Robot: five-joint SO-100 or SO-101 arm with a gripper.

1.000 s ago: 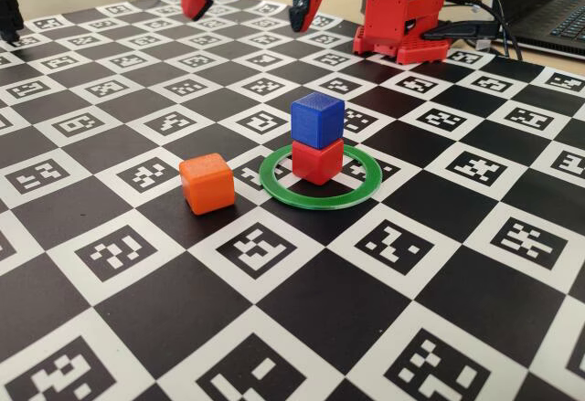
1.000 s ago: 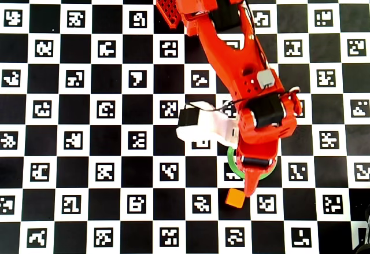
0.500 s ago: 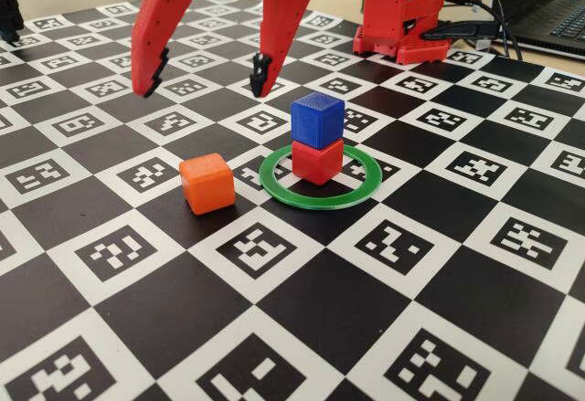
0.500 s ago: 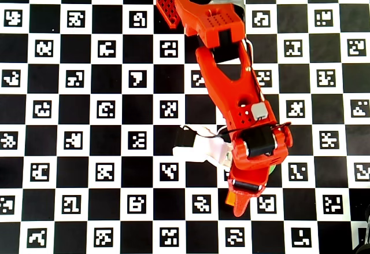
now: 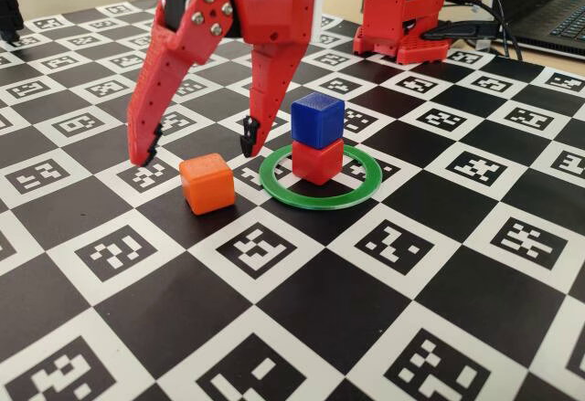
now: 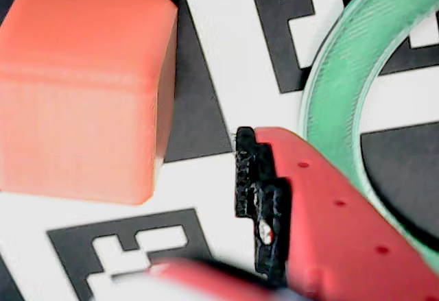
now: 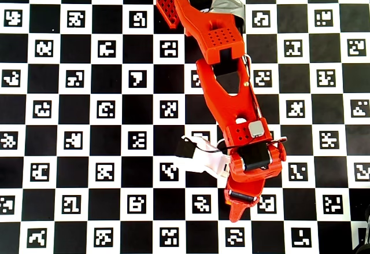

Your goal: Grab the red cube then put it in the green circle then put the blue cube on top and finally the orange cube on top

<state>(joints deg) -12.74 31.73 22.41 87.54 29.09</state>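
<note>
In my fixed view the blue cube [image 5: 317, 119] sits on the red cube [image 5: 317, 160] inside the green circle [image 5: 320, 179]; the orange cube [image 5: 207, 183] lies left.

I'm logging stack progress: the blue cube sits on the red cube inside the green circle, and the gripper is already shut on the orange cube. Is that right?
Not quite. In the fixed view the gripper is open, its fingers straddling the orange cube without touching it. The rest holds: the blue cube sits on the red cube inside the green circle.

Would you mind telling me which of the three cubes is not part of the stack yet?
The orange cube. It sits alone on the board, left of the green circle in the fixed view, while the blue cube rests on the red cube.
</note>
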